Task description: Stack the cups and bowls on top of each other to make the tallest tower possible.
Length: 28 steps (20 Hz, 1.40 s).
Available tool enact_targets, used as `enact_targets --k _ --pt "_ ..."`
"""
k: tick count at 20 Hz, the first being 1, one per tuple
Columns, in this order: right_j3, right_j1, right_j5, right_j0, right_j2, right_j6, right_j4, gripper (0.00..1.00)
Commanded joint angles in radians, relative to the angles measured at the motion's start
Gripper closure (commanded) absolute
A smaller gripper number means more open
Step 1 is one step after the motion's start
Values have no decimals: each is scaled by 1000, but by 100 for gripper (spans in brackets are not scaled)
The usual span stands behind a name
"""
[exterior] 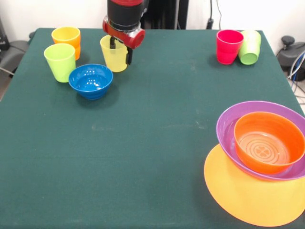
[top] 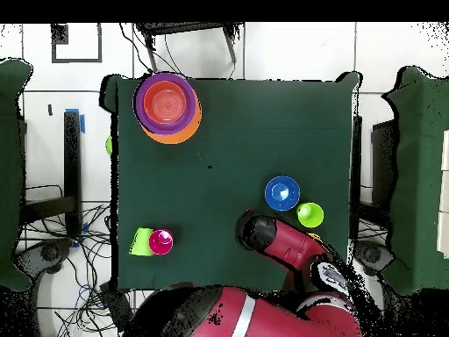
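Note:
In the front view my gripper point(exterior: 120, 52) is down at the translucent yellow cup point(exterior: 113, 59), which stands on the table at the far left. It is open: one finger is inside the cup and the other is outside its right wall. The orange cup point(exterior: 66, 37), the lime green cup point(exterior: 60, 62) and the small blue bowl point(exterior: 90, 80) stand close by. The red cup point(exterior: 228, 45) and the tilted green cup point(exterior: 250, 46) are at the far right. The tower at the near right is the red-orange bowl point(exterior: 267, 140) in the purple bowl point(exterior: 228, 121) on the orange-yellow plate point(exterior: 238, 195).
In the overhead view my arm point(top: 285, 247) covers the yellow and orange cups. The blue bowl point(top: 282, 192) and lime cup point(top: 310, 214) sit just beyond it. The tower point(top: 165, 103) is at the opposite corner. A small green thing point(top: 109, 145) shows off the table's left edge.

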Motion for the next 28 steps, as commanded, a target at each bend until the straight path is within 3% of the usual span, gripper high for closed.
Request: enact_targets --k 1,28 --pt "13 15 -18 0 107 151 15 0" --pt "-28 -22 113 44 73 134 26 0"
